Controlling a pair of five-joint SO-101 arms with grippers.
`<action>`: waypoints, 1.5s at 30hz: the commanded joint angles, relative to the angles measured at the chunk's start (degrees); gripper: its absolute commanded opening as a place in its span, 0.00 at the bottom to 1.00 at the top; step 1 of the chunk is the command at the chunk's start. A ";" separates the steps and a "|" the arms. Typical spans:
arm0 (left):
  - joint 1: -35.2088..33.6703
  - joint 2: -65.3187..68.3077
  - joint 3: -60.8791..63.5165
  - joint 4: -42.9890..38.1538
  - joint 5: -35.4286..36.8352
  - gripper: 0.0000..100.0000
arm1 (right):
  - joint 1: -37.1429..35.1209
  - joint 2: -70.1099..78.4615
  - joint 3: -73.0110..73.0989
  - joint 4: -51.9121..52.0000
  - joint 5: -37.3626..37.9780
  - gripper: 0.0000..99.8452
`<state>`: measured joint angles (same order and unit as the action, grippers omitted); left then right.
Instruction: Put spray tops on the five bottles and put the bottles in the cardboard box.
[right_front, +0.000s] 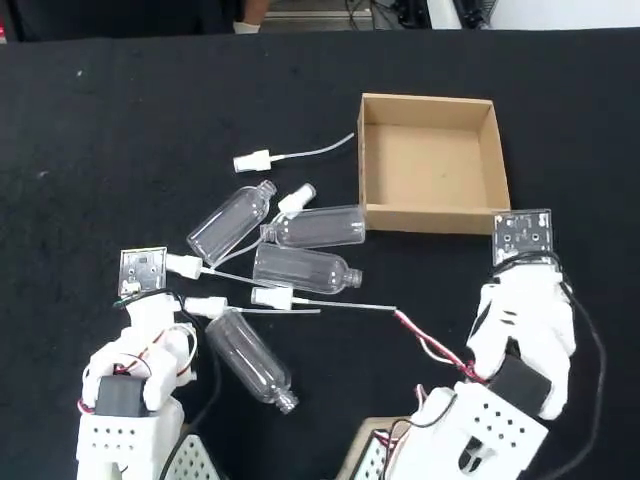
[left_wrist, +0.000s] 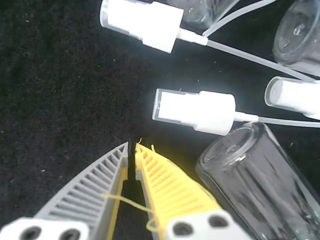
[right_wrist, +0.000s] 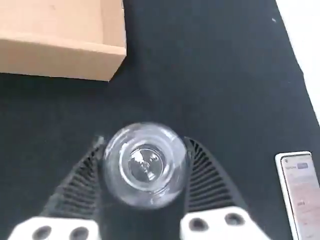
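Right gripper (right_wrist: 144, 142) clamps a bottle (right_wrist: 145, 172); left gripper (left_wrist: 132, 148) sits closed, empty, beside a spray top (left_wrist: 194, 111). That slick bottle could twist loose during capping.

You get even overhead light on the matte black table (right_front: 100, 120), soft shadow along the inner walls of the cardboard box (right_front: 430, 165), white glints streaking the clear bottles (right_front: 320, 227), and ring-shaped glare on the base of the bottle (right_wrist: 144, 165) at your right wrist.
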<state>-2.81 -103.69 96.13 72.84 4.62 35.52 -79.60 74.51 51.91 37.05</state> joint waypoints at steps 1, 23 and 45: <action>-0.57 -0.79 1.27 0.18 -0.44 0.03 | 0.00 1.54 -4.35 1.76 -3.16 0.01; -1.63 -0.79 0.57 -6.33 -6.51 0.03 | -39.38 15.16 -35.47 24.62 -21.80 0.01; -12.18 26.02 -27.74 -17.23 -3.52 0.21 | -46.07 3.74 -27.30 21.98 -24.00 0.01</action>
<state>-17.93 -90.77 74.07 59.47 -5.58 -7.65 -73.45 45.32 76.09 13.49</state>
